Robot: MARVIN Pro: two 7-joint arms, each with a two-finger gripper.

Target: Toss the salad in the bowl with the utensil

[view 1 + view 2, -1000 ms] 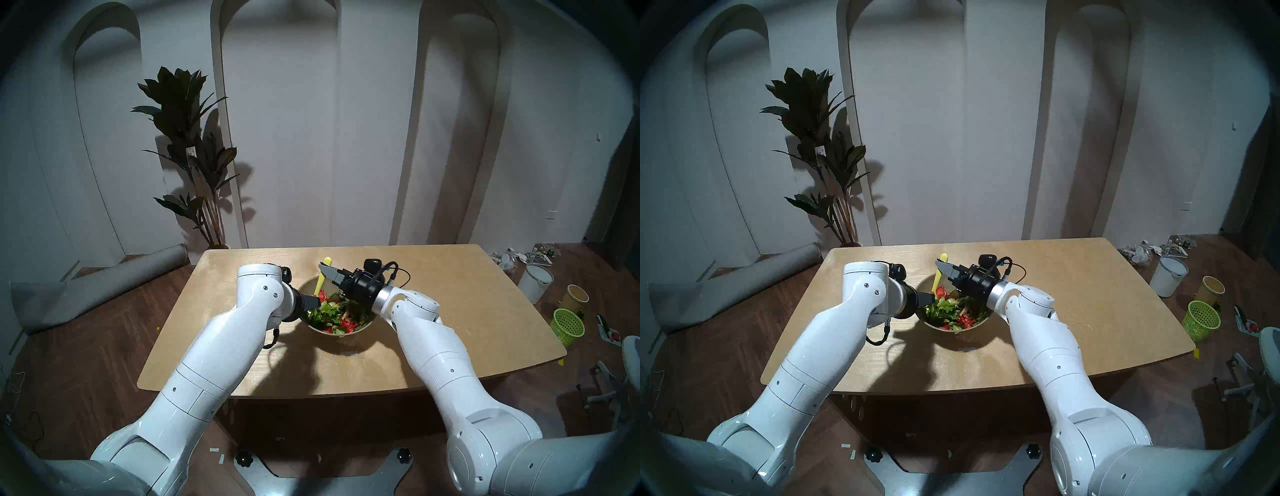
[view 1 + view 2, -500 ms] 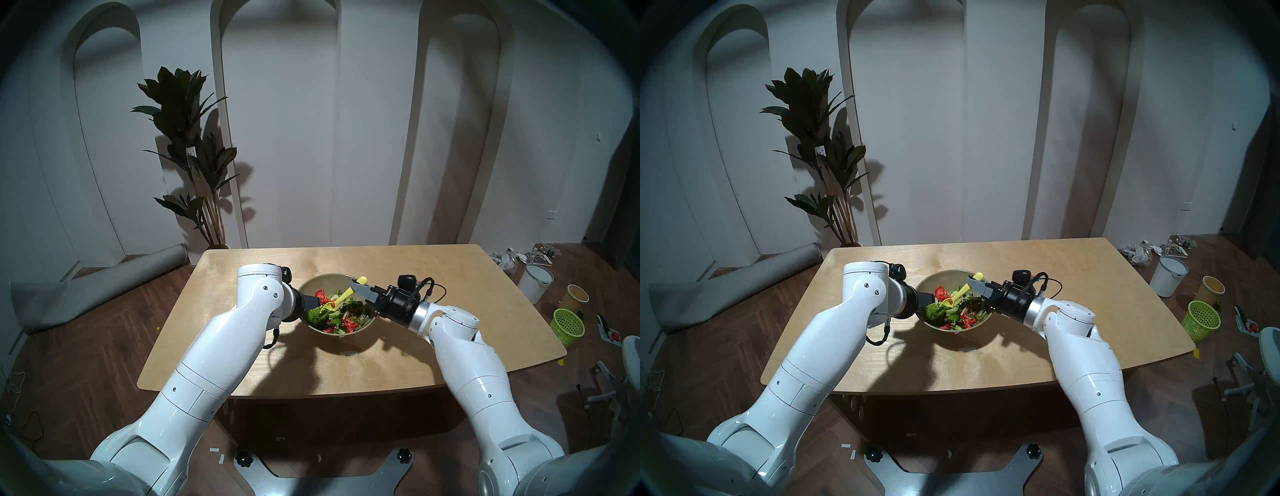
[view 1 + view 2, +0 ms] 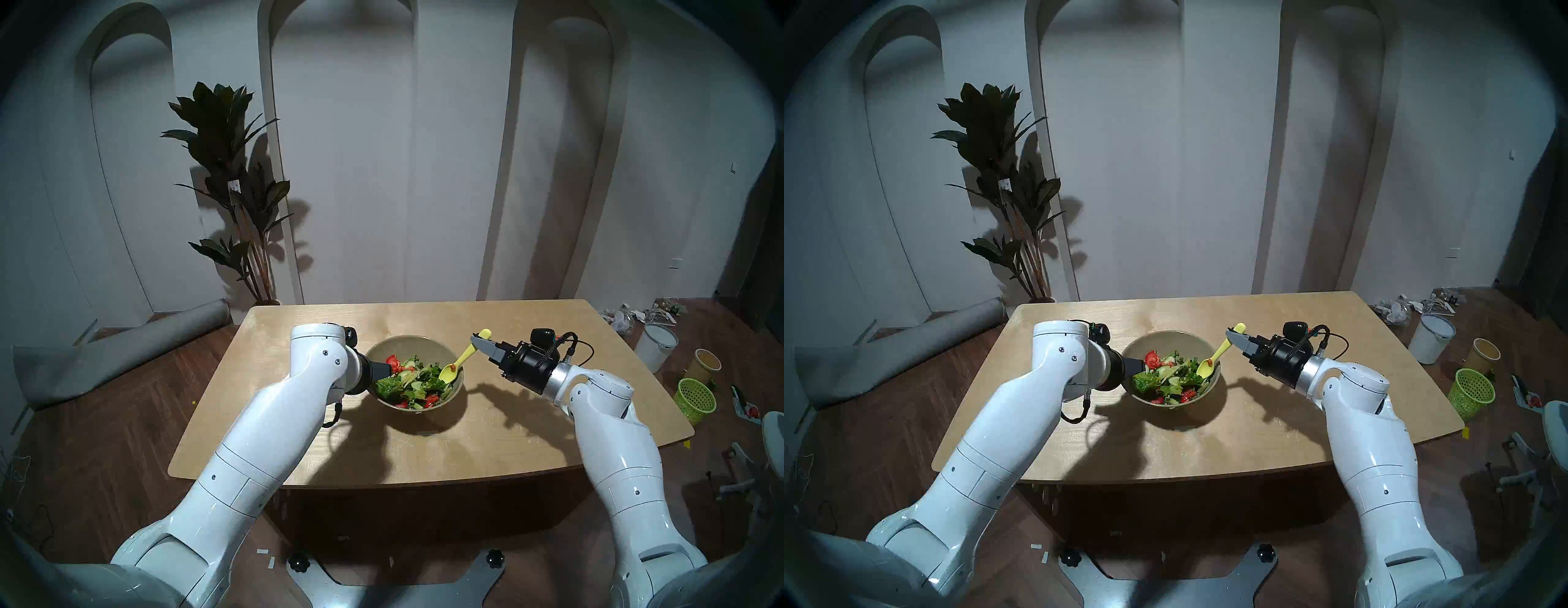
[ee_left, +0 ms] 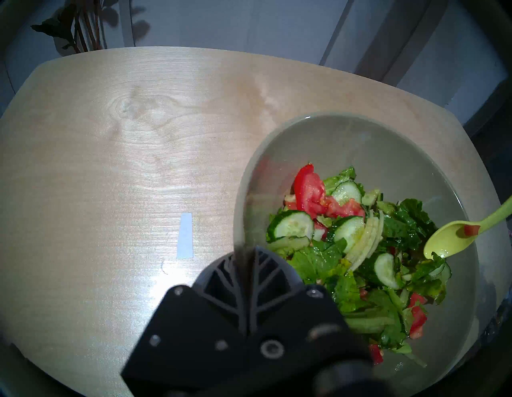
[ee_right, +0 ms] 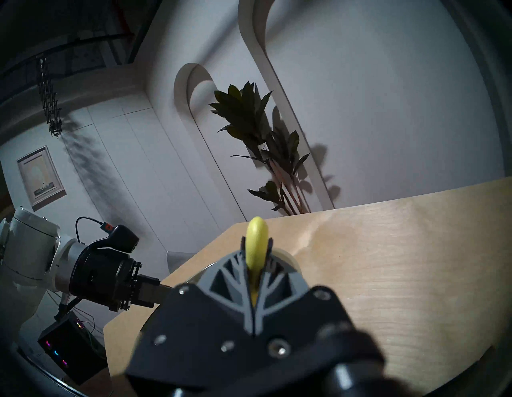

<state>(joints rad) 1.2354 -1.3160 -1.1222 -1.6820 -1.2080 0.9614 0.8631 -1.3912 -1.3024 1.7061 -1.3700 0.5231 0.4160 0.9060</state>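
Head view, salad (image 3: 409,380): heaped in the bowl (image 3: 424,344) at mid-bench (image 3: 530,433).
Spoon (image 3: 460,361): scoop over the bowl's right rim, a red bit in it; handle slants up to the right.
Right fingers (image 3: 481,341): clamped on the spoon's handle end.
Left fingers (image 4: 243,266): pinched on the bowl's left rim.

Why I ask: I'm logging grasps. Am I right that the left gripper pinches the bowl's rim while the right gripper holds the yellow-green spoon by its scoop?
Not quite. The right gripper holds the spoon near its handle end; the scoop hangs free over the salad, as the head view shows. The left gripper does pinch the bowl's rim.
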